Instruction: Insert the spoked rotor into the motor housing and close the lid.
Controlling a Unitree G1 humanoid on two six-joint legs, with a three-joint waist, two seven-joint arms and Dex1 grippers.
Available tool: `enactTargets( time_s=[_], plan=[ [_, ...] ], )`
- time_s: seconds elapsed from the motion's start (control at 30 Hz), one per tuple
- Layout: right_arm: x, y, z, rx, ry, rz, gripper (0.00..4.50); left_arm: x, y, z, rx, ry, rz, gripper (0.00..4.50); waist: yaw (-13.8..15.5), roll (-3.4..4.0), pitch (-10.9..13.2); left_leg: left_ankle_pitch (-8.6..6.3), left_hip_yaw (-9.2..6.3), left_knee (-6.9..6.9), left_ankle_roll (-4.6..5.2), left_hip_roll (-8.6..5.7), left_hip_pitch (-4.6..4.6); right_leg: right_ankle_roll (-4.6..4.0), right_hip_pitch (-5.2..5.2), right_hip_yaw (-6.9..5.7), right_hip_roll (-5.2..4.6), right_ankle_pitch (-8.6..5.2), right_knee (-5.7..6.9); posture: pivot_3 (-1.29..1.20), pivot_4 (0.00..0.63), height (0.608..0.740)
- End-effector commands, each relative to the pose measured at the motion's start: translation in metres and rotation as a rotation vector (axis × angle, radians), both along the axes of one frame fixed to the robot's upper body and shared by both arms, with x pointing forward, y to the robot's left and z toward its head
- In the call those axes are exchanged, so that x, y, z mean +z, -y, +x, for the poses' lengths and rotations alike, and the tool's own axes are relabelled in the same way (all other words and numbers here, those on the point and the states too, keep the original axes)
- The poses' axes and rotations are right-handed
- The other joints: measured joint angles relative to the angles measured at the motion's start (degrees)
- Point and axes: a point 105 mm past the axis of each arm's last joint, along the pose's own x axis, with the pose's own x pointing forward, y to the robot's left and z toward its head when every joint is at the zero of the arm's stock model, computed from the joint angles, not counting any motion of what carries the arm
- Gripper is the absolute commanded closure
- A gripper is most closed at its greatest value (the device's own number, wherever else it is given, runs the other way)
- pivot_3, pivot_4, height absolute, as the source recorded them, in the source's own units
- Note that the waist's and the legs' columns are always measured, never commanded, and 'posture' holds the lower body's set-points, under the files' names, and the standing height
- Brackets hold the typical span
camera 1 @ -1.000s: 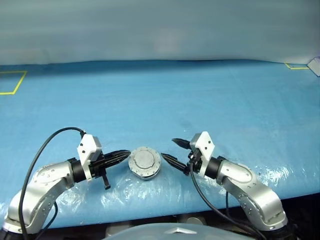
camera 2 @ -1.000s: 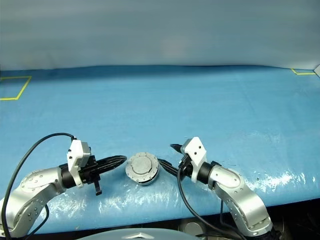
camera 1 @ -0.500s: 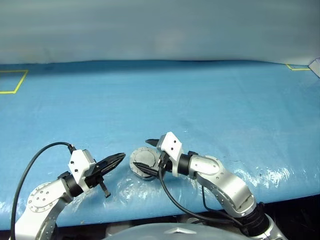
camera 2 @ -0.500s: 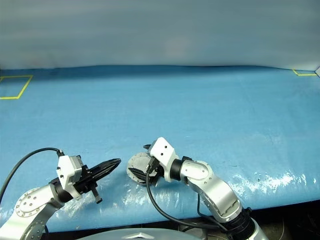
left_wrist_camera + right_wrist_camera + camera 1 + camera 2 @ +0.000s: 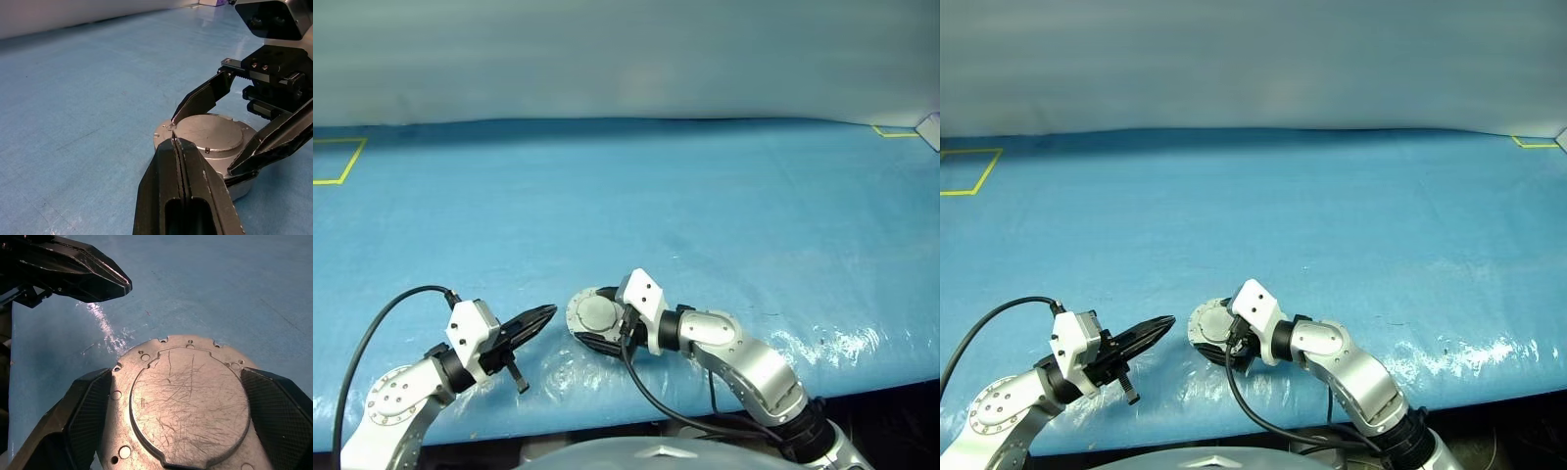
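The lid [image 5: 596, 314] already sat closed; my right gripper [image 5: 603, 318] straddled it wide, left gripper [image 5: 540, 317] clenched empty

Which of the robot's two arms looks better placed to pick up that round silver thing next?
The right. Its right gripper already straddles the lid, one black finger on each side of the disc. The left gripper is shut and sits beside the disc, apart from it, so it would probably need more repositioning.

Left gripper [image 5: 544, 314] pinched closed, pointing toward the right one. Right gripper [image 5: 590, 319] spread wide, fingers [image 5: 85, 416] flanking the lid [image 5: 188, 406].
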Motion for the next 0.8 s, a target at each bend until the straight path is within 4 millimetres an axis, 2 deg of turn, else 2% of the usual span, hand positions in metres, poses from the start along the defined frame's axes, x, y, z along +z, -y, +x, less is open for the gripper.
enactTargets(
  time_s=[0.03,0.1,0.37,0.6,0.8],
  plan=[
    [0.0015,0.0002,0.0,-0.007,0.01,0.011,0.97,0.0078,0.0015,0.0006,-0.016,0.044,0.001,4.5,0.0,0.0,0.0,0.0,0.0,0.0,0.0,0.0,0.0,0.0,0.0,0.0,0.0,0.0,0.0,0.0,0.15,0.74],
    [0.0025,0.0006,-0.0004,-0.005,0.023,0.01,1.5,0.0077,0.0014,0.0013,-0.019,0.044,0.0,4.5,0.0,0.0,0.0,0.0,0.0,0.0,0.0,0.0,0.0,0.0,0.0,0.0,0.0,0.0,0.0,0.0,0.15,0.74],
    [0.0027,0.0004,-0.0022,0.033,0.078,-0.023,1.5,0.0063,0.0016,0.0039,-0.03,0.043,0.0,4.5,0.0,0.0,0.0,0.0,0.0,0.0,0.0,-0.01,0.0,0.01,0.01,0.0,0.0,0.0,0.0,0.0,0.15,0.74],
    [0.011,-0.0007,0.0016,0.048,0.095,-0.009,1.5,0.0041,0.0041,0.0061,-0.046,0.04,0.0,4.5,0.0,-0.01,0.0,0.0,0.0,0.0,0.0,-0.01,0.0,0.01,0.01,0.0,0.0,0.01,0.0,0.0,0.15,0.74],
    [0.0017,0.0027,0.0012,0.081,0.106,-0.06,1.5,0.0024,0.0063,0.0078,-0.056,0.04,0.0,4.5,0.0,-0.01,0.0,0.0,0.01,0.02,0.0,-0.01,0.01,0.02,0.02,0.0,0.0,0.02,0.0,0.0,0.15,0.74]
  ],
)
